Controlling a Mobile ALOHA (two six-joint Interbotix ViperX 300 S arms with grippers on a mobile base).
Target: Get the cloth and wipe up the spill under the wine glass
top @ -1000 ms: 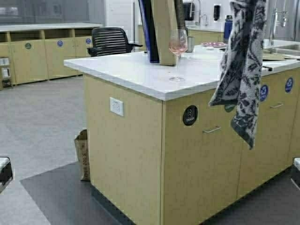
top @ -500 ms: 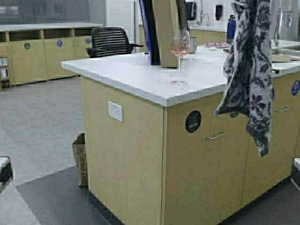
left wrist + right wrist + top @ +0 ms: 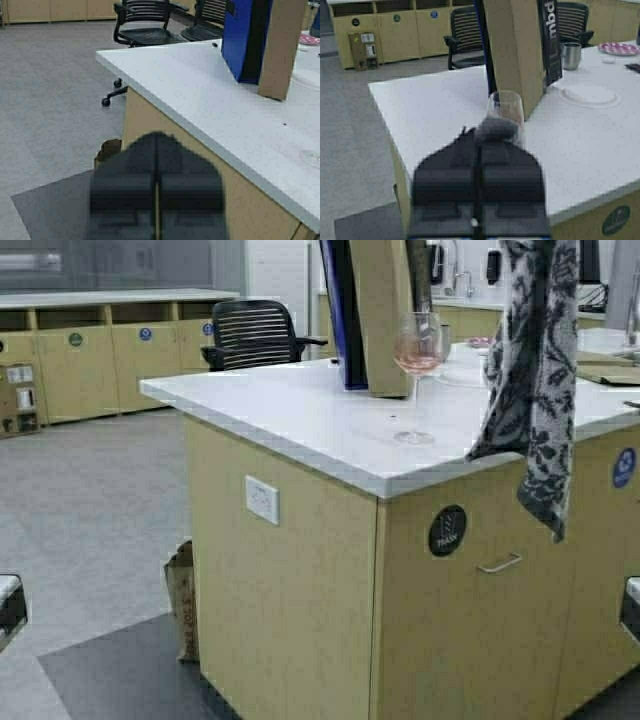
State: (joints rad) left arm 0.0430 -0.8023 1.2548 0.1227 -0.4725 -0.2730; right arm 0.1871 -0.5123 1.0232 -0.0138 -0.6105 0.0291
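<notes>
We see the wine glass (image 3: 419,365) standing upright on the white table (image 3: 300,410), near its front edge and right of centre, with a shallow pinkish liquid low in its bowl and its round foot flat on the top. Just behind it, to the left, stands a tall brown cardboard box (image 3: 385,310) against a blue one (image 3: 343,320); what either holds we cannot tell. The cloth (image 3: 535,370) hangs limp from above at the right, well off the table top, its lower end drooping in front of the cabinet face, just right of the glass. In our right wrist view the right tool (image 3: 479,182) has its fingers pressed together with a bunch of the cloth pinched between them, the glass close beyond it. In our left wrist view the left tool (image 3: 156,182) is held well above table height, off the table's near corner, its fingers pressed together on nothing. Farther back on the table sit a small metal cup (image 3: 571,55), a white plate (image 3: 590,95) and a pink plate (image 3: 618,48).
</notes>
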